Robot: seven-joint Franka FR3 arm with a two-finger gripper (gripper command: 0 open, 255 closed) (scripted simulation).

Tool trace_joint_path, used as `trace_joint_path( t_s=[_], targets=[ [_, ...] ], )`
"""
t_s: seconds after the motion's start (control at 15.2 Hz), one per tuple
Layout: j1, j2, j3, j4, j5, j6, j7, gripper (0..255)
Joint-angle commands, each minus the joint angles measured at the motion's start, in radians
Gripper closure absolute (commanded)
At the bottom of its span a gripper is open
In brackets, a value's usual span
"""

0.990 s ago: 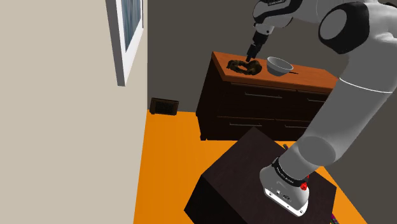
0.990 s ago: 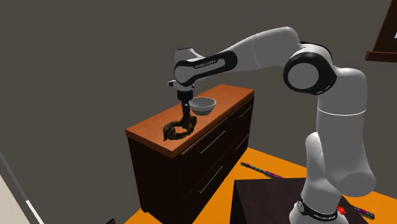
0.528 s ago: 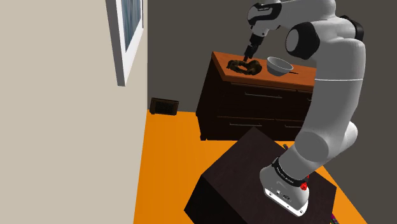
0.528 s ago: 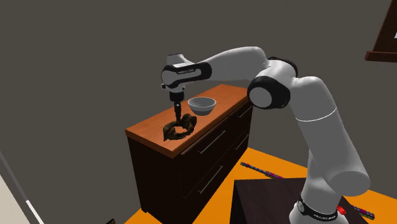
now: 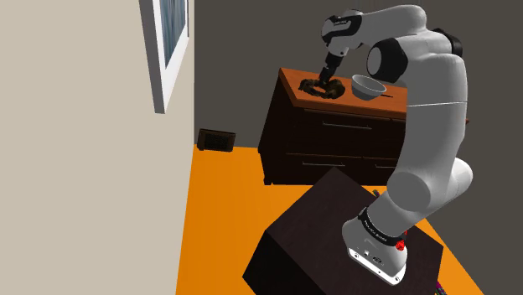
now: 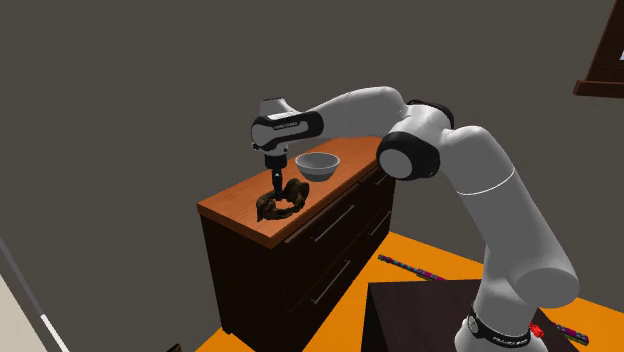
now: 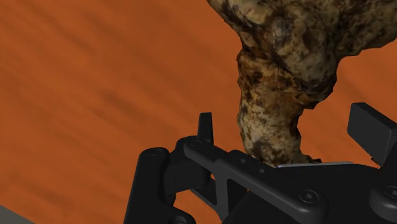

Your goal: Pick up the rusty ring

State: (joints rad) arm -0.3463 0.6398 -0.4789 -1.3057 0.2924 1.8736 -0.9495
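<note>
Arm (image 5: 427, 92) folded tighter, elbow swung from the shoulder view's upper right in beside the bowl (image 5: 368, 86), hand carried toward the second exterior view's left, gripper (image 6: 275, 188) now slightly farther from the bowl along the rusty ring (image 6: 281, 204)

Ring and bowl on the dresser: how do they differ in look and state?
The ring is brown, lumpy and mottled; the bowl is smooth and pale grey. The gripper stands open astride the ring's band, while the bowl sits untouched. Both rest on the dresser top.
</note>
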Motion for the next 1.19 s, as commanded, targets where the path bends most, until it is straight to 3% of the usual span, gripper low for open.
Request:
trace_joint_path(
  t_s=[0.0, 0.07, 0.13, 0.73, 1.12],
  targets=[
    [0.002, 0.002, 0.001, -0.016, 0.002, 0.018, -0.003, 0],
    [0.001, 0.003, 0.001, -0.016, 0.002, 0.018, -0.003, 0],
    [0.0, 0.004, 0.001, -0.013, 0.002, 0.017, -0.003, 255],
    [0.001, 0.003, 0.001, -0.016, 0.002, 0.018, -0.003, 255],
    [-0.005, -0.012, -0.004, 0.043, -0.007, -0.053, 0.006, 255]
  ],
)
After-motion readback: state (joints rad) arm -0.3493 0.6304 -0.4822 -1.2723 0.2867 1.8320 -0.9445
